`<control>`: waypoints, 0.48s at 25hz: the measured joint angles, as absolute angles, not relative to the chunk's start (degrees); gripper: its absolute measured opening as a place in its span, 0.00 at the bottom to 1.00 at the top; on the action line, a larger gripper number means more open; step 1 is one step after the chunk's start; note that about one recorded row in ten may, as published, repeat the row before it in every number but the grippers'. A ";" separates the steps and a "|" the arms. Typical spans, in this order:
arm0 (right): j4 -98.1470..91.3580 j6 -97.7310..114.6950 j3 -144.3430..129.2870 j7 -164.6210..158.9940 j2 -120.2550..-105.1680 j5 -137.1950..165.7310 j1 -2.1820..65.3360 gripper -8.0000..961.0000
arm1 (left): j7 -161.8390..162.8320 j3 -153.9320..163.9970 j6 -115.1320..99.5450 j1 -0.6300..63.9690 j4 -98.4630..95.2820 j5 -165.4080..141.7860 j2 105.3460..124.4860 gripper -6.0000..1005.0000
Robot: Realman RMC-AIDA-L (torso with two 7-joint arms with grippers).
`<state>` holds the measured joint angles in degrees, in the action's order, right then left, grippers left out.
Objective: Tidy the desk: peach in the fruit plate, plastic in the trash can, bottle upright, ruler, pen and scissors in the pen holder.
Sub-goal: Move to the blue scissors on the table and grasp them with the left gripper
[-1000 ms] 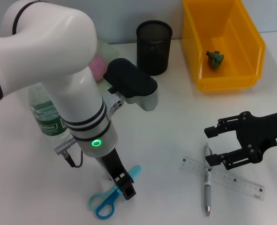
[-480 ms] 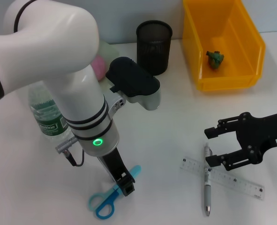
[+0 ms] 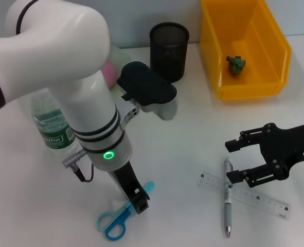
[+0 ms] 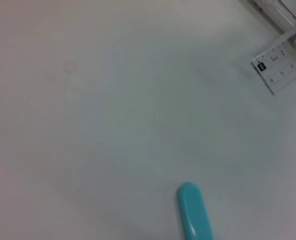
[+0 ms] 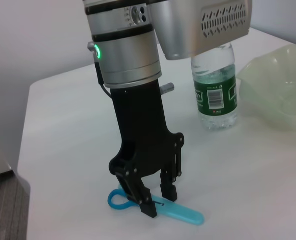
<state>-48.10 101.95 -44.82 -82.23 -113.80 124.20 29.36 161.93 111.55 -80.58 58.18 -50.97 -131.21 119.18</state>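
Note:
The blue scissors (image 3: 119, 218) lie flat near the desk's (image 3: 182, 149) front edge. My left gripper (image 3: 138, 201) stands upright over them, open, one finger on each side of the blades (image 5: 180, 214); from the right wrist its fingertips (image 5: 148, 207) reach down to the desk. My right gripper (image 3: 229, 160) hovers open just above the pen (image 3: 227, 206), which lies across the clear ruler (image 3: 254, 198). The bottle (image 3: 50, 126) stands upright. The peach (image 3: 109, 72) shows pink behind my left arm, at the fruit plate (image 3: 120, 53). Green crumpled plastic (image 3: 236, 65) lies in the yellow trash can (image 3: 267, 87). The black pen holder (image 3: 169, 51) stands beside it.
My left arm's white body (image 3: 64, 77) hides much of the desk's left half and most of the plate. From the left wrist only the scissors' tip (image 4: 194, 212), the ruler's end (image 4: 280, 67) and part of the pen show on bare white desk.
My left arm has shifted very slightly to the right over the scissors. The scissors, pen, ruler and right gripper have not moved.

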 joint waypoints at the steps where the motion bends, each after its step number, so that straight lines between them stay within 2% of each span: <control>1: -48.10 101.95 -44.82 -82.13 -113.78 124.21 29.36 0.73 | 161.94 111.59 -80.51 58.18 -50.98 -131.19 119.18 0.39; 12: -47.99 101.95 -44.82 -81.91 -113.69 124.38 29.38 0.72 | 161.98 112.06 -80.34 58.32 -51.00 -131.20 119.18 0.42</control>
